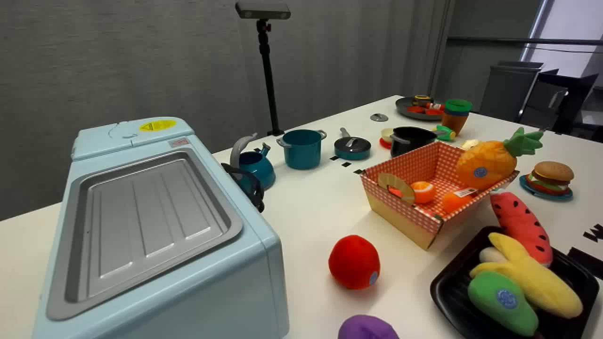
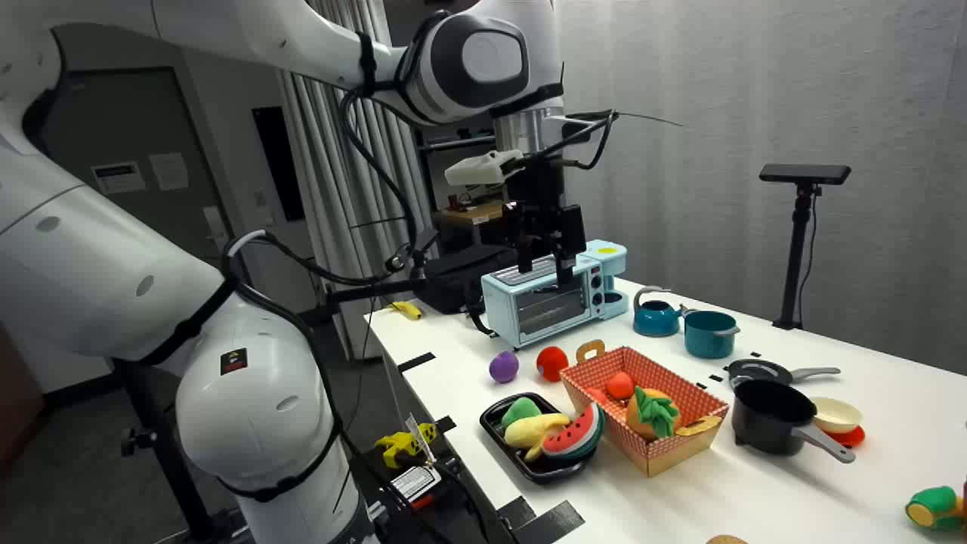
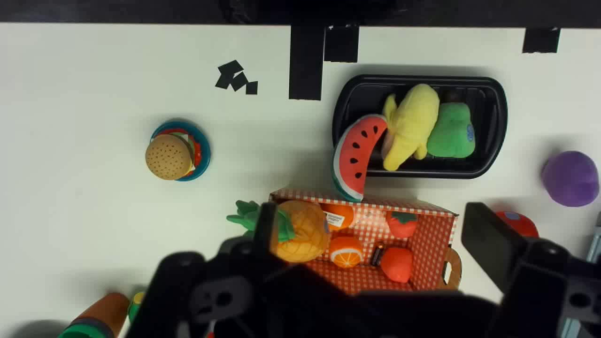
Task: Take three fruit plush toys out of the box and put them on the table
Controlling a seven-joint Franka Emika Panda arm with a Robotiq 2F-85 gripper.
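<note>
The red-checked box (image 1: 393,217) stands on the white table and shows in all views. A pineapple plush (image 1: 485,164) leans out over one end. Inside, the wrist view shows an orange toy (image 3: 346,253), a tagged orange toy (image 3: 345,215), and two red fruit toys, strawberry-like (image 3: 397,265) and green-leaved (image 3: 402,224). A red plush (image 1: 354,262) and a purple plush (image 2: 504,366) lie on the table outside the box. My gripper (image 2: 545,266) is open and empty, high above the table. In the wrist view its fingers (image 3: 371,213) frame the box from above.
A black tray (image 1: 445,299) beside the box holds a watermelon slice (image 3: 356,157), a banana (image 3: 415,122) and a green plush (image 3: 453,131). A blue toaster oven (image 2: 548,302), kettle (image 2: 656,319), teal pot (image 2: 709,335), black pot (image 2: 772,415) and toy burger (image 3: 168,157) stand around.
</note>
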